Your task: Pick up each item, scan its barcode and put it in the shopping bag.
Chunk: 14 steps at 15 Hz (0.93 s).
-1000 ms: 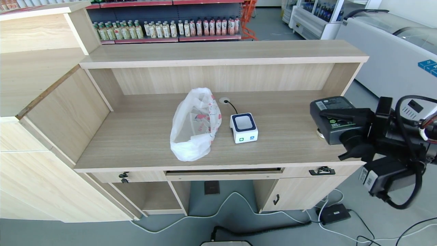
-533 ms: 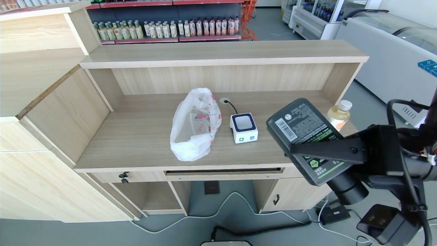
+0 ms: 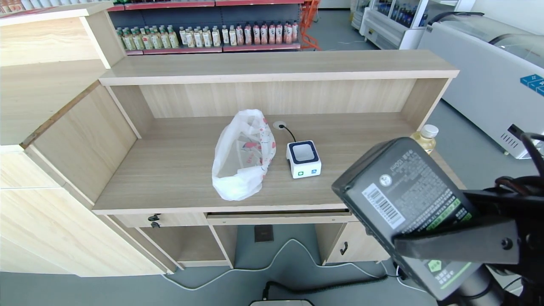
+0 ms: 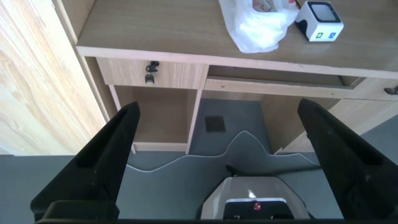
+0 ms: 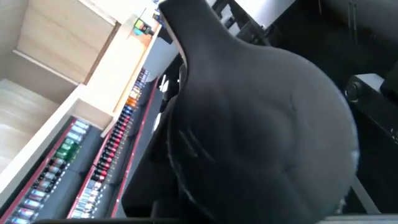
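The right gripper [image 3: 429,248] is clamped on a black pack [image 3: 403,199], holding it tilted in the air off the right front corner of the counter [image 3: 170,170], with its barcode label turned up. The left gripper [image 4: 217,162] hangs well above counter height in front of the counter, jaws spread wide and gripping nothing. On the counter the bag [image 3: 242,157] lies just beside the scanner [image 3: 303,158], and a bottle [image 3: 423,140] stands at the right end.

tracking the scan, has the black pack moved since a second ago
Yes. Against the fixed scanner, the black pack swung from the counter's right end to before its front right corner, nearer the camera.
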{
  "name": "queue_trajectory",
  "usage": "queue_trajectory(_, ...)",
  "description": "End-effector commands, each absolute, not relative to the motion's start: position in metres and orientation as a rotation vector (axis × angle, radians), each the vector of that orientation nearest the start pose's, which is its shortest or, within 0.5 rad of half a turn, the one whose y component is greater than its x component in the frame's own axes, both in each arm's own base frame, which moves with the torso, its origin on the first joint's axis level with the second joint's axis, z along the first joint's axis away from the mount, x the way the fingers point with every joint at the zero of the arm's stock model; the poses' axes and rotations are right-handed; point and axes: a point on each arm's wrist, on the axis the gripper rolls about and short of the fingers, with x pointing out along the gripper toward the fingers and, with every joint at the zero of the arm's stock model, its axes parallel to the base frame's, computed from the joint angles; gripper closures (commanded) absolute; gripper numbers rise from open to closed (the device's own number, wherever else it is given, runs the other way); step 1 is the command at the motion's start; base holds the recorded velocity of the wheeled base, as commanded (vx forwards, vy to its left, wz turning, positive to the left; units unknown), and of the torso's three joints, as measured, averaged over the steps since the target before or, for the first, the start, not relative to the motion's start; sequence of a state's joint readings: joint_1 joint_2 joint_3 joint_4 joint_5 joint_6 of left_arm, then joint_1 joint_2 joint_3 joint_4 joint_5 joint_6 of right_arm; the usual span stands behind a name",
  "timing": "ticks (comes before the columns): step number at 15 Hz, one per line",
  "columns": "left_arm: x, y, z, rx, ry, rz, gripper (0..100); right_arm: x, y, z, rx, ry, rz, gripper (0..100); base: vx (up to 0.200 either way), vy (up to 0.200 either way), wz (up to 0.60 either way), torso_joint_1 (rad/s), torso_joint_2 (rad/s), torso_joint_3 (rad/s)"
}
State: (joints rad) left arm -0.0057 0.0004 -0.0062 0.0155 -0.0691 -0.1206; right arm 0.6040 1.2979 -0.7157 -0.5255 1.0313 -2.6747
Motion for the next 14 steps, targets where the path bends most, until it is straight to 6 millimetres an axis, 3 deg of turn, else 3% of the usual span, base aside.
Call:
queue_trajectory(1, -0.0233, -0.0014, 0.0756, -0.121, 0.014, -0.075, 0, 0.1419, 0.1211, 0.2531, 2.334, 2.475, -0.642, 100, 0.0, 0.0, 0.0, 0.0, 0.0, 0.0)
queue_trajectory(14, -0.0233, -0.0014, 0.0756, -0.121, 0.014, -0.075, 0, 0.1434, 0.118, 0.2492, 2.366, 2.454, -0.674, 100, 0.0, 0.0, 0.0, 0.0, 0.0, 0.0)
